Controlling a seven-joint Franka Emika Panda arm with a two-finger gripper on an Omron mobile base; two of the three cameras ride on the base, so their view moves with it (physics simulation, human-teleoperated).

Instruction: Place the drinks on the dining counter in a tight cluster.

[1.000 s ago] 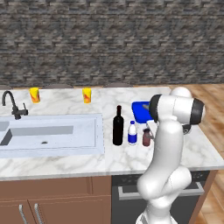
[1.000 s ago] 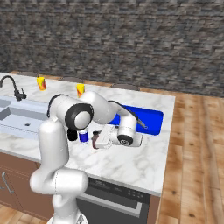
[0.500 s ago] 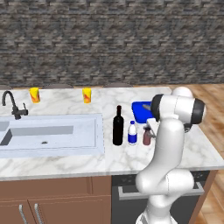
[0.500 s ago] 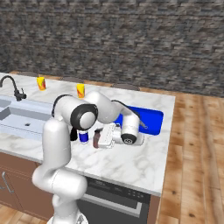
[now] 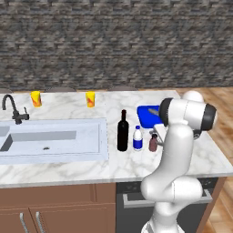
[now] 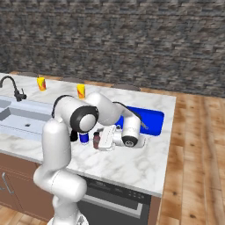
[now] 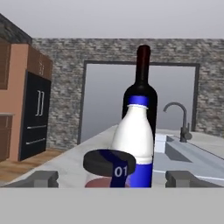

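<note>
Setting: a home kitchen (rendered). Evidence: long white marble counter (image 5: 54,170) with inset sink (image 5: 50,139) and black faucet (image 5: 11,108), brown cabinets (image 5: 50,209) below, a dishwasher front (image 5: 132,207) beside them. Grey stone wall (image 5: 113,45) behind; wood plank floor (image 6: 197,145). A black refrigerator (image 7: 37,113) stands in a brown surround.

My dining counter (image 5: 68,170) carries wine bottle (image 5: 122,132), white bottle (image 5: 137,139), brown bottle (image 5: 153,143) clustered; blue tray (image 5: 146,115) and yellow cups (image 5: 90,99) lie farther.

Glossy black wine bottle (image 7: 142,94), smooth veined marble dining counter (image 5: 136,168)
</note>
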